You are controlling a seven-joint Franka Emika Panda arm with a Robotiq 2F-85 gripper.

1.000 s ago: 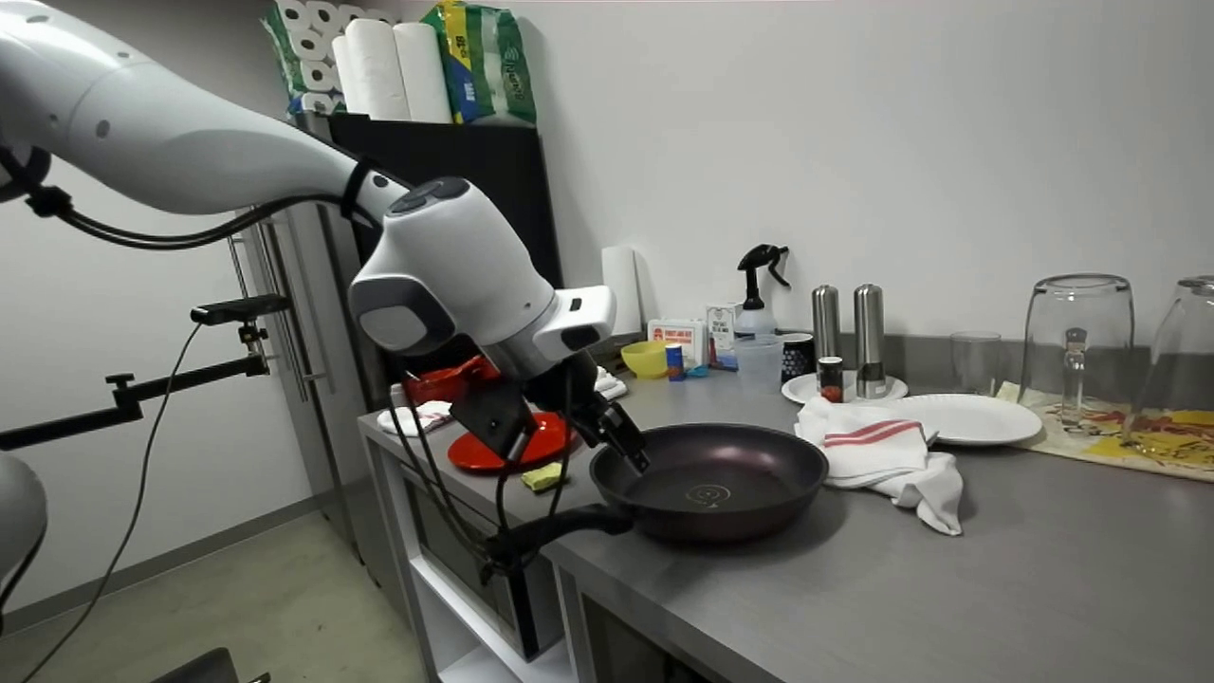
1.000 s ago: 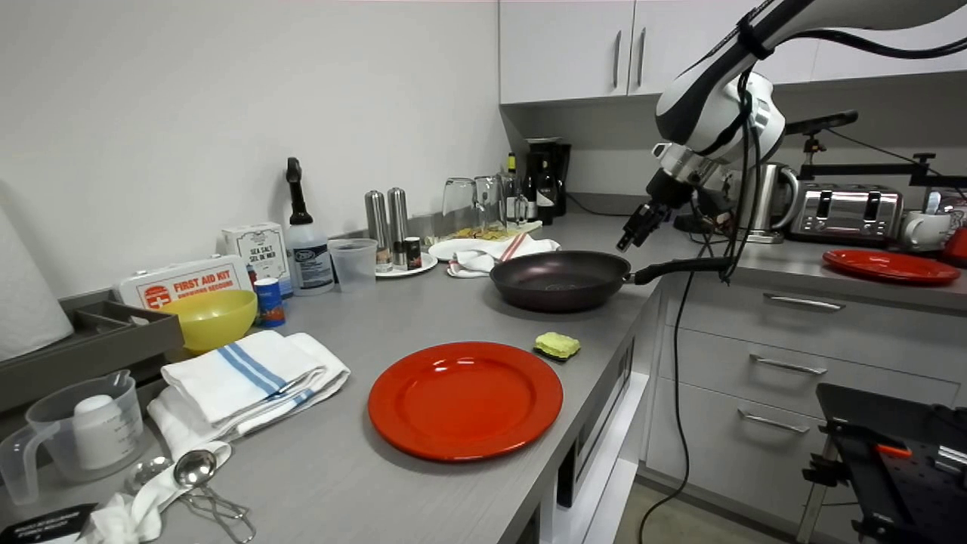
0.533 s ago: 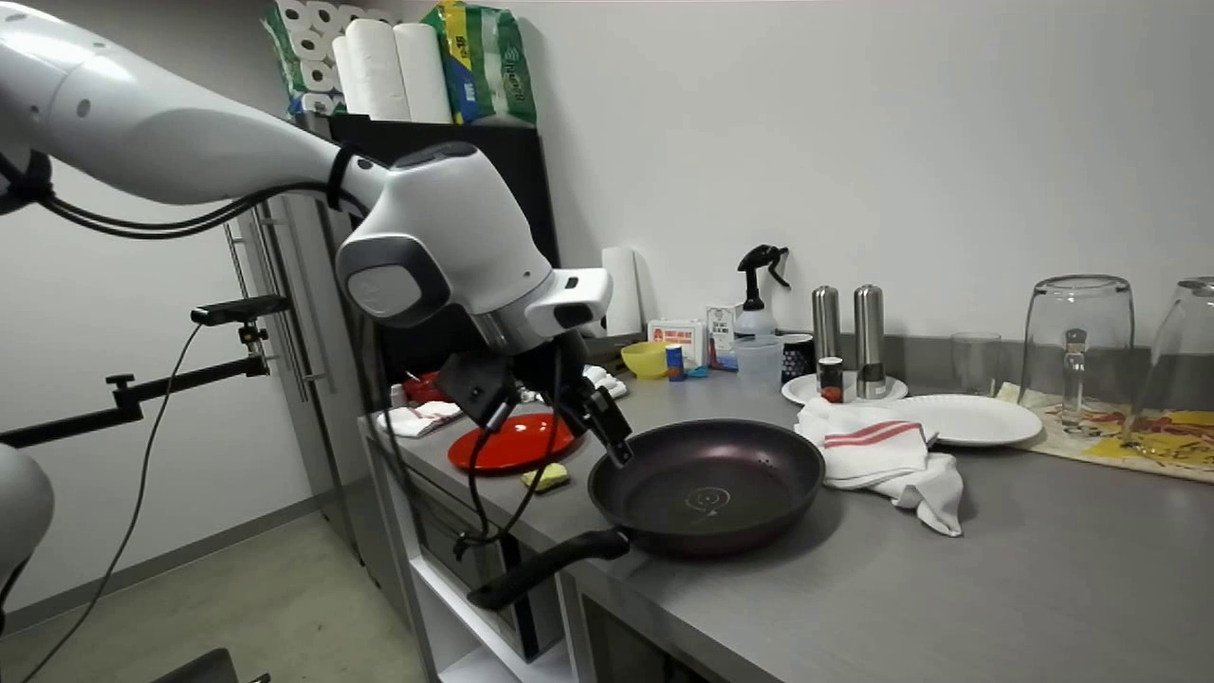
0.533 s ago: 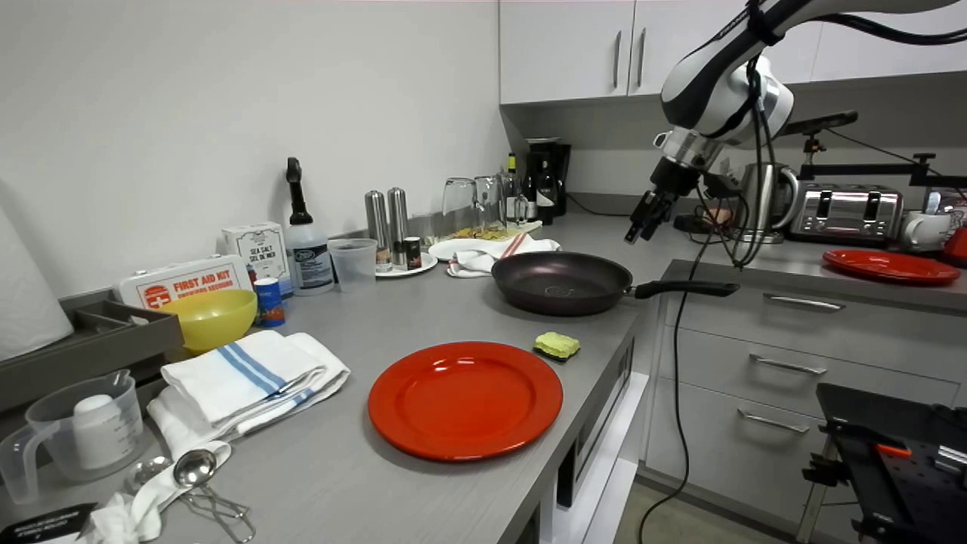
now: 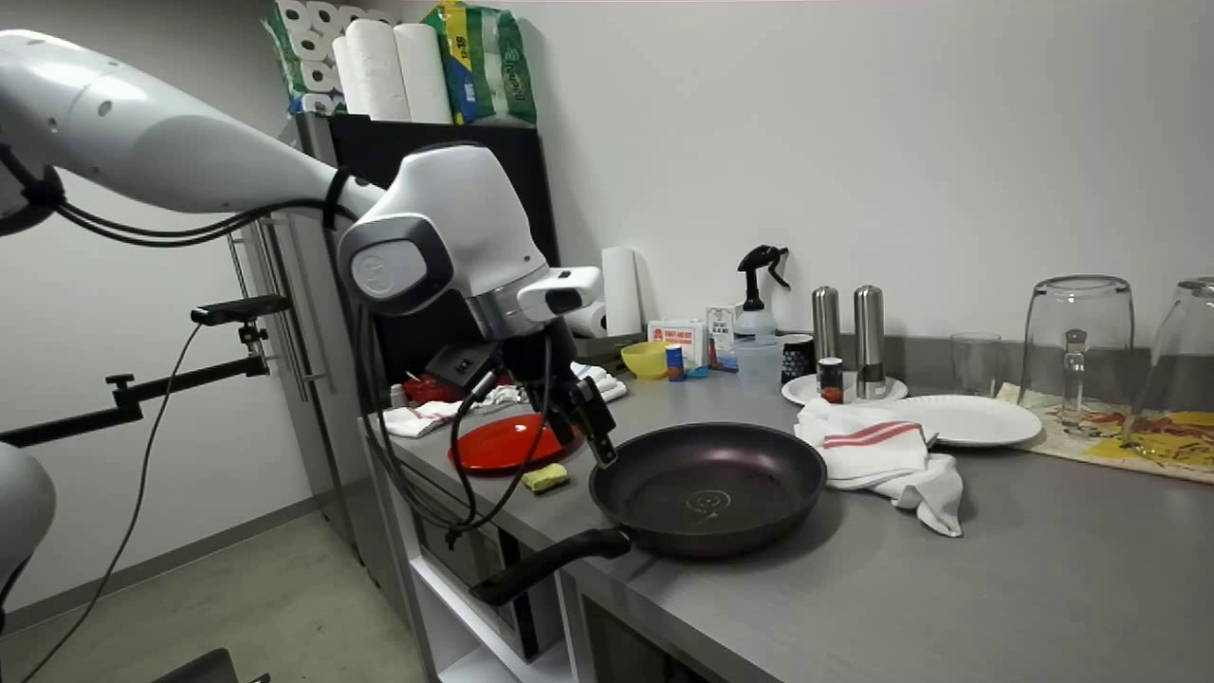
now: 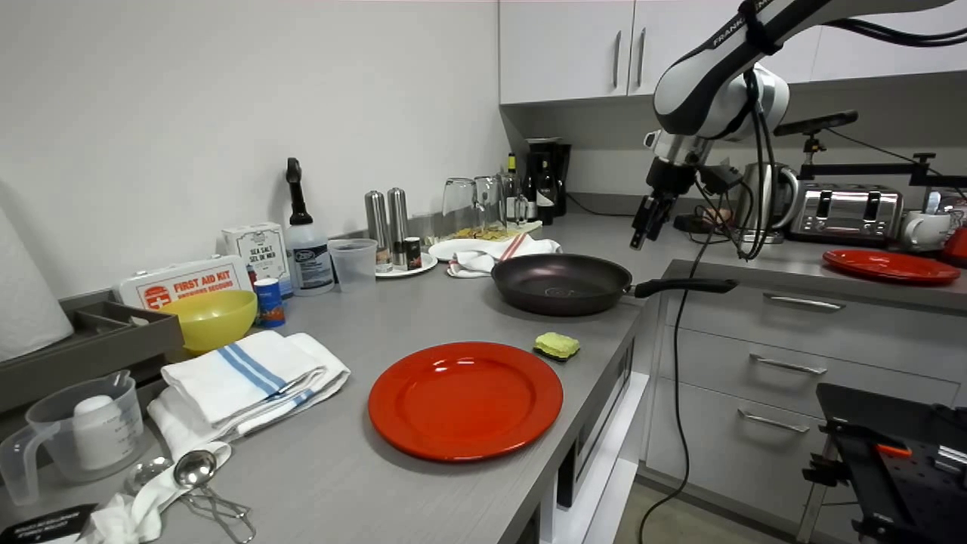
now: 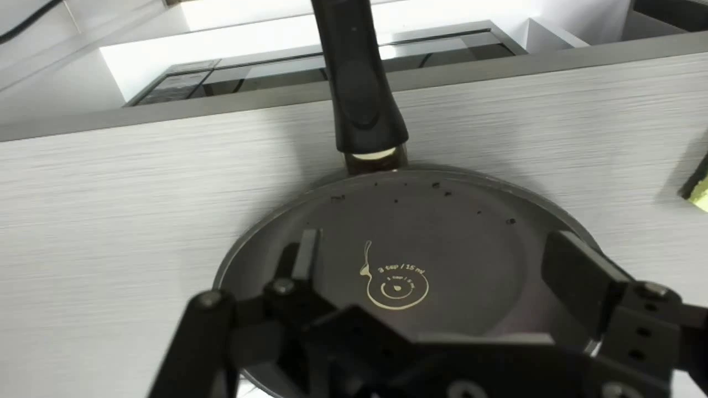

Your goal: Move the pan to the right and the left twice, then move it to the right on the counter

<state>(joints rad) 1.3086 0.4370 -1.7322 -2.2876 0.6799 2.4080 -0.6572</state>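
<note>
A round black pan [image 5: 707, 484] rests flat on the grey counter [image 5: 948, 607]. Its handle [image 5: 550, 564] juts out past the counter's front edge. In the other exterior picture the pan [image 6: 563, 283] stands beyond the red plate, handle [image 6: 684, 287] pointing right. My gripper [image 5: 590, 444] hangs by the pan's rim in that exterior view; in an exterior view the gripper [image 6: 644, 230] shows a gap above the pan. From the wrist view, the gripper [image 7: 437, 260] has its fingers [image 7: 575, 276] wide apart over the pan [image 7: 459, 221], holding nothing; the handle [image 7: 359, 77] lies beyond them.
A red plate [image 6: 464, 400] and a yellow sponge [image 6: 557, 345] lie near the pan. A red-striped white towel [image 5: 868, 451] lies close to its rim, with a white plate [image 5: 958, 417] behind. Black cables [image 6: 764, 174] dangle from the arm near the handle's end.
Since a second ago the handle's end has dropped lower in both exterior views. The dangling cable that overlapped it now hangs apart from it. My gripper has shifted slightly away from the pan.
</note>
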